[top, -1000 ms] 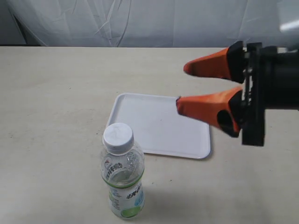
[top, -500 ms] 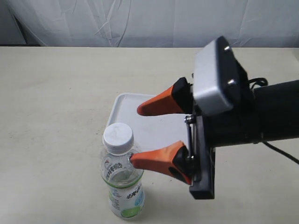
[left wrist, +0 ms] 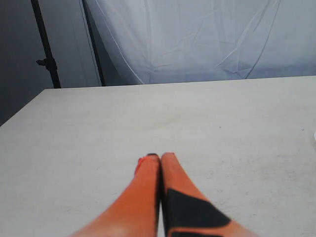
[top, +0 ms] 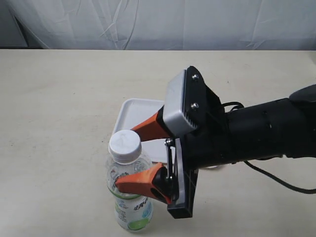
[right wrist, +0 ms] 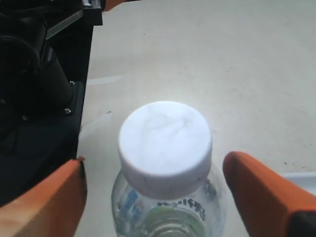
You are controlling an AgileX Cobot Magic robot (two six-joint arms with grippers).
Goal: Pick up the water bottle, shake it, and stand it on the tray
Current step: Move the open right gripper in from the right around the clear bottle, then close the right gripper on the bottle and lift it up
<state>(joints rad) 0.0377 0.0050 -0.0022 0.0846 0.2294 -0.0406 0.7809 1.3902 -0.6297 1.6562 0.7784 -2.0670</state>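
The water bottle (top: 130,193) stands upright on the table near the front, its white cap (top: 124,145) on top, just in front of the tray's near left corner. The white tray (top: 137,112) lies flat behind it, mostly covered by my right arm. My right gripper (top: 125,157) is open, with one orange finger on each side of the bottle's shoulder just below the cap and gaps showing. In the right wrist view the cap (right wrist: 165,142) sits between the two fingers (right wrist: 259,190), gripper (right wrist: 154,165) open. My left gripper (left wrist: 155,158) is shut and empty over bare table.
A white cloth backdrop (top: 158,22) hangs behind the beige table (top: 54,98). A black cable (top: 281,180) trails from the right arm. In the left wrist view a dark stand pole (left wrist: 45,47) rises beyond the table's far corner.
My right gripper has swung from above the tray's right side leftward and down, and its open fingers now straddle the bottle below the cap. The bottle has not moved.
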